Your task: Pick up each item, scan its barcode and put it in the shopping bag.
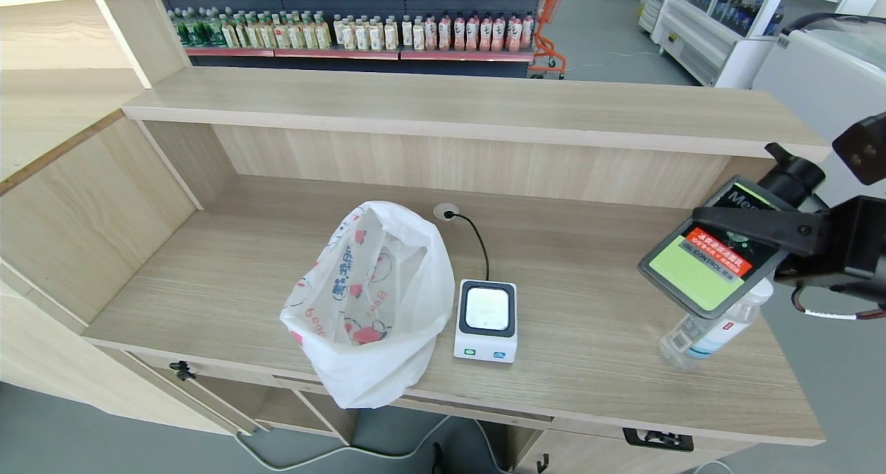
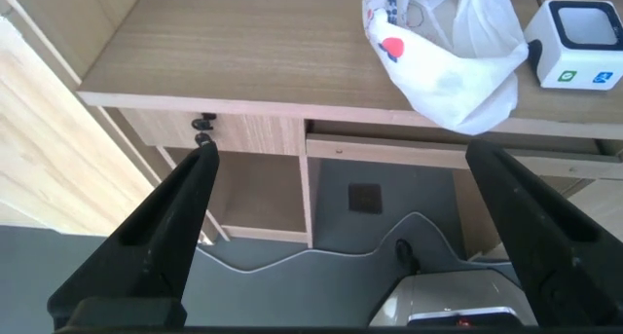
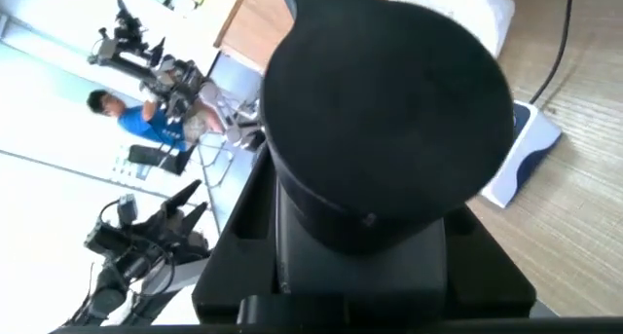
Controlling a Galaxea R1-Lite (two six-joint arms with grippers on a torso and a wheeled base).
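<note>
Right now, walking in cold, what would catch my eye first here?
Probably the black-and-green bottle clamped in the right gripper, over the right end of the counter, above a clear bottle lying there. Next, the white shopping bag with red print standing open mid-counter, the small white scanner close beside it.

Right claw [image 1: 720,247] is matte black, with a thin white cable [image 1: 827,315].

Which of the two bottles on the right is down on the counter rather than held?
The clear bottle, resting on the counter. The black bottle with the green label is held above it in the right end effector.
</note>
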